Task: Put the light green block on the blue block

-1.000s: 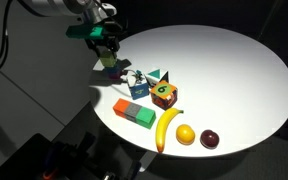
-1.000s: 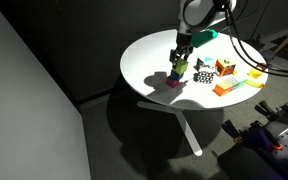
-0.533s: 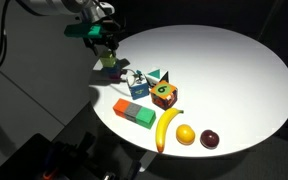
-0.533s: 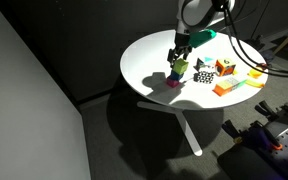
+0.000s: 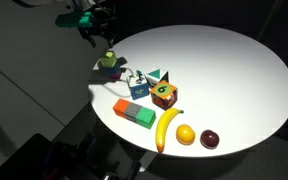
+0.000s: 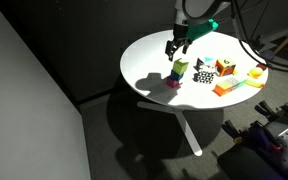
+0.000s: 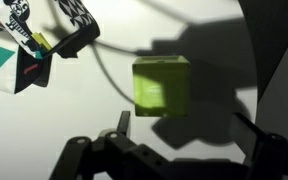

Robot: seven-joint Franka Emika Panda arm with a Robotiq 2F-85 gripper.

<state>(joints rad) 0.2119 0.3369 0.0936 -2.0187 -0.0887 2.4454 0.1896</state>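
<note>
Gripper wide, empty | light green block atop blue block | we judge placement done; next, back away.

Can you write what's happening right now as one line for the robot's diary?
green block: sitting on blue block, not held | hand: open, empty, above it | task: looks done

The light green block hides the blue block in wrist view.

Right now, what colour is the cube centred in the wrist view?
The cube is plain lime green; wrist view shows it best.
</note>
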